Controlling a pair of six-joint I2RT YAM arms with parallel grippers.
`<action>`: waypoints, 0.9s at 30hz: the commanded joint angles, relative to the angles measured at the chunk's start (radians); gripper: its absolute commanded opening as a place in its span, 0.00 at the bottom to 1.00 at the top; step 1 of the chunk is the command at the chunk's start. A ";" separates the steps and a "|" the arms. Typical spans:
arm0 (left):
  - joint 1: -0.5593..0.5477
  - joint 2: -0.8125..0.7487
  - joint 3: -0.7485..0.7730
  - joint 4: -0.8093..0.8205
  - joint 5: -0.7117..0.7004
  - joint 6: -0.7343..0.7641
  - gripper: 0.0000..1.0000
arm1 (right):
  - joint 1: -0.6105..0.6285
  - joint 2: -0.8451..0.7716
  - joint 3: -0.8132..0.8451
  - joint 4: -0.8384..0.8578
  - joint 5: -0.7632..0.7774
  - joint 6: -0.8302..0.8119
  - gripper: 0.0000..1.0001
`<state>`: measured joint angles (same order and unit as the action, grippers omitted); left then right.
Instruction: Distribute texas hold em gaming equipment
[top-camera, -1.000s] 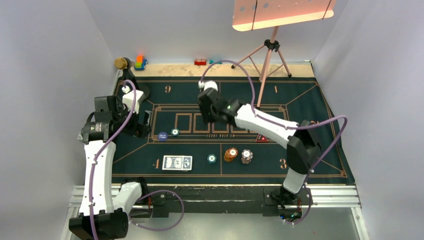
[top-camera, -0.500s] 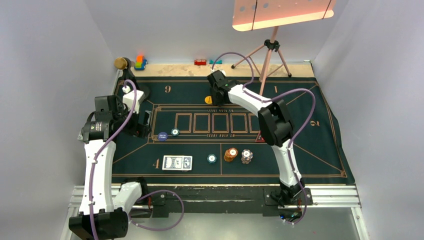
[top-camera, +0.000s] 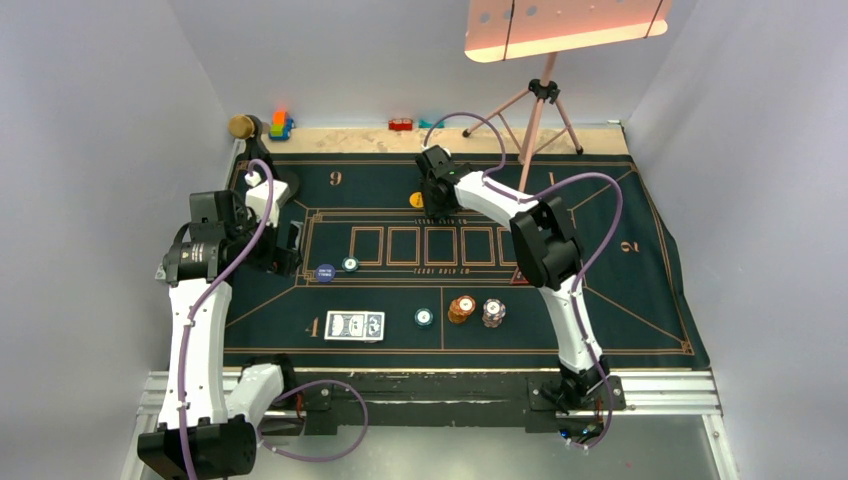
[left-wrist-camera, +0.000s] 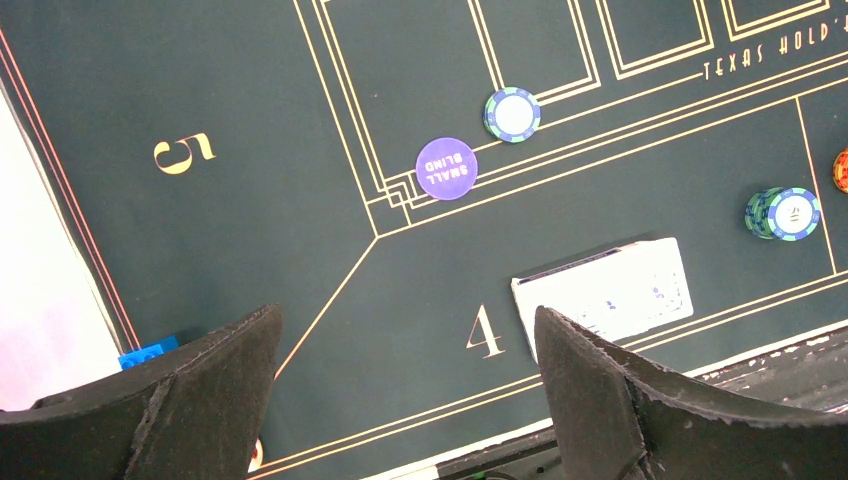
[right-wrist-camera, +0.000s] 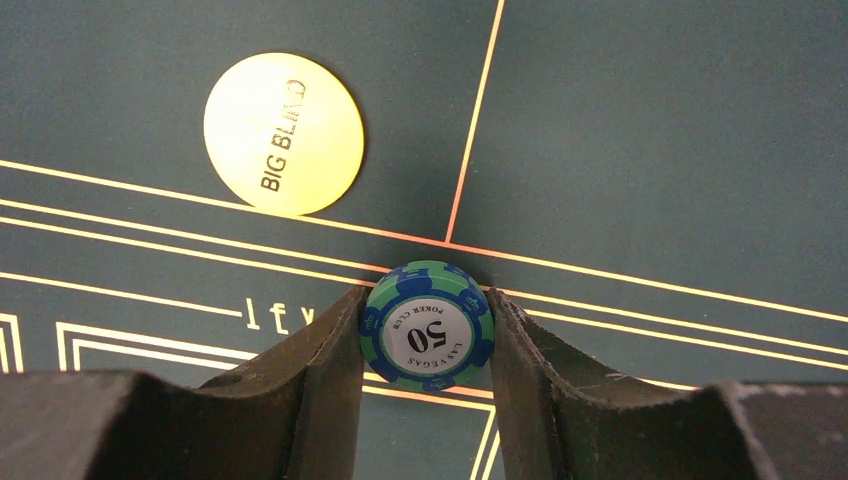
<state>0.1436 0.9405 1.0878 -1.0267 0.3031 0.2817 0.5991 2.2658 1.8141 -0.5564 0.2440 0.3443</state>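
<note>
The right fingers (right-wrist-camera: 520, 360) are partly closed on a teal chip (right-wrist-camera: 427, 327) marked 50. They pinch it by its rim on both sides, with its face turned up toward the wrist camera. The chip sits over the far middle of the green felt mat (top-camera: 640, 290), above a crossing of gold lines. It is just beside the yellow BIG BLIND button (right-wrist-camera: 284, 133), which lies flat on the mat and does not touch it. Whether the held chip touches the mat cannot be told.

The left fingers (left-wrist-camera: 230, 360) are spread as wide as they go and hold nothing. They hang above the mat's left side, near the printed 5.

On the left part of the mat lies the purple SMALL BLIND button (left-wrist-camera: 446, 168), at a corner of the gold border. A single teal chip (left-wrist-camera: 512, 114) lies close beside it, toward the mat's centre.

Along the mat's near edge, beside the printed 4, sits the deck of cards (left-wrist-camera: 603, 293), backs up. Toward the mat's middle from the deck stands a short teal stack (left-wrist-camera: 784, 213). Next come an orange stack (top-camera: 461, 309) and a white stack (top-camera: 493, 313), these two close together.

A red triangle marker (top-camera: 520, 277) shows right of the mat's centre, partly hidden by the right arm.

Beyond the mat's far left corner, toy blocks (top-camera: 280, 124) rest on the bare surface.
</note>
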 joint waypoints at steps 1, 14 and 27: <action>0.005 -0.008 0.001 0.018 0.005 0.014 1.00 | 0.002 0.001 0.007 0.007 -0.013 0.011 0.41; 0.004 -0.029 0.004 -0.010 0.024 0.025 1.00 | 0.057 -0.200 0.010 -0.078 0.070 -0.023 0.79; 0.005 -0.035 0.006 -0.024 0.024 0.032 1.00 | 0.427 -0.468 -0.416 -0.052 0.005 0.128 0.87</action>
<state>0.1436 0.9203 1.0878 -1.0431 0.3115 0.2993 0.9852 1.7966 1.4807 -0.5888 0.2691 0.4038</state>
